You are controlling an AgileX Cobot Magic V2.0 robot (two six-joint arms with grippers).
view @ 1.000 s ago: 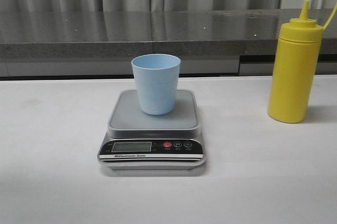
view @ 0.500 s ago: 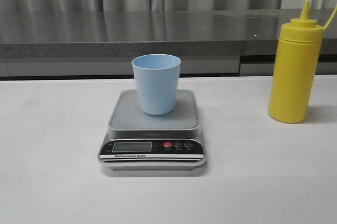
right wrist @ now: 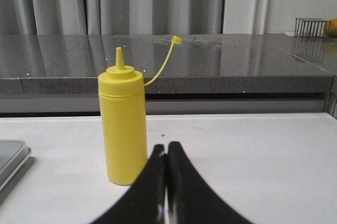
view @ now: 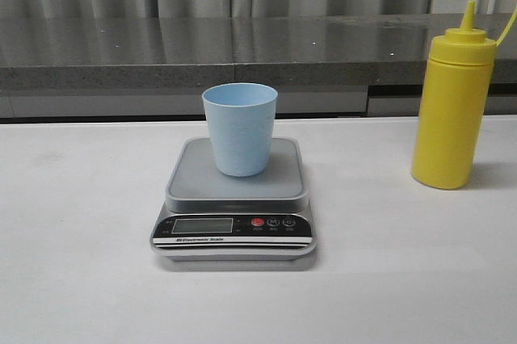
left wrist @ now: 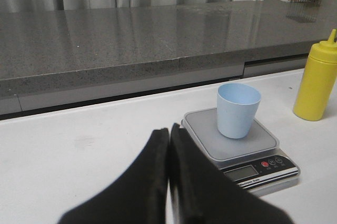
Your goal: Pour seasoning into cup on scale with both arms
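While the blue cup (view: 239,128) stands upright on the scale (view: 234,203), the yellow bottle (view: 451,102) sits apart to its right, and both the left gripper (left wrist: 168,137) and right gripper (right wrist: 165,150) have their jaws pressed together, empty.

Both tools are held well above the table, left tool (left wrist: 169,145) and right tool (right wrist: 166,155) with fingers pressed together, empty.

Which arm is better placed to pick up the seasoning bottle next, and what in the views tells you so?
The right. Its end effector points straight at the seasoning bottle, which stands close ahead. The left end effector faces the cup on the scale; the bottle lies beyond them.
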